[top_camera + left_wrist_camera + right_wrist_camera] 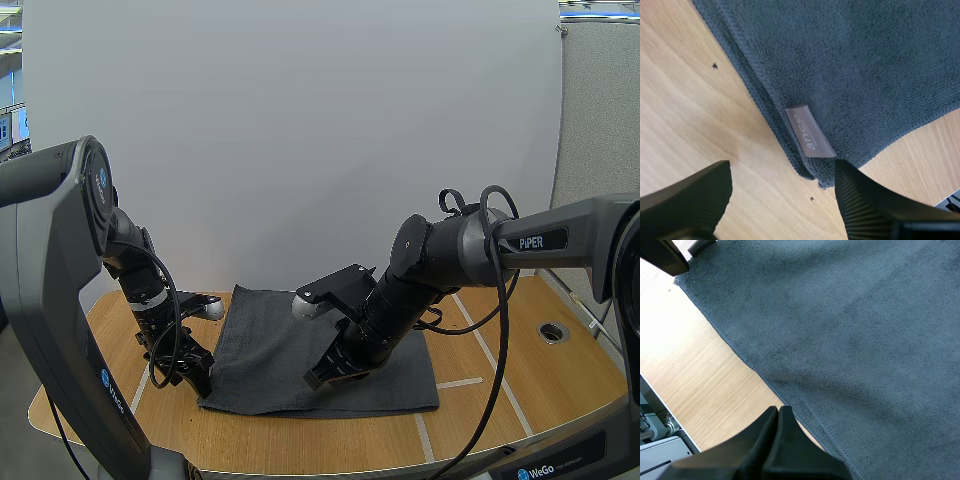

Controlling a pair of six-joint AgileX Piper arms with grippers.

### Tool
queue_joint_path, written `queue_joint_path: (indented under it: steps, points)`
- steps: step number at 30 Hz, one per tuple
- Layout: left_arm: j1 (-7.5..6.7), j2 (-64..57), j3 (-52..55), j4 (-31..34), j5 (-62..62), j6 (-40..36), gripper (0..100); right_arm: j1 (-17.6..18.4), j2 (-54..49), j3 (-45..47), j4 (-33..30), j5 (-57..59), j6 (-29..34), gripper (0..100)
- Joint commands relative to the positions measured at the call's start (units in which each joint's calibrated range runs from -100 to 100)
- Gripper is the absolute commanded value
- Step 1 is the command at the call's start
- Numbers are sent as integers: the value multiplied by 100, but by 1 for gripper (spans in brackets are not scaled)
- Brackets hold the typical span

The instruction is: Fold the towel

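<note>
Left claw (782, 172) agape, tag (810, 131) on towel (865, 65) corner, right claw (778, 412) closed

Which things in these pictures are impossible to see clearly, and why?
- High view: the right arm hides the middle of the towel.
- Right wrist view: the right end effector covers the towel edge beneath it; contact is unclear.
</note>
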Motion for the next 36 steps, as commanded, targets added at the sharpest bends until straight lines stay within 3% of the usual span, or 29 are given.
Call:
queue_joint_path:
  steps: [1, 19, 29, 36]
  points:
    - [0, -59, 15, 13, -19, -16, 95, 10, -30, 25, 3, 10, -38, 0]
    - [0, -59, -30, 44, -11, -37, 95, 10, -30, 25, 3, 10, -38, 0]
    - [0, -683, -439, -632, -16, 54, 95, 11, -30, 25, 3, 28, -38, 0]
    - [0, -1220, -678, -674, 211, 88, 95, 11, -30, -32, 3, 28, 12, 0]
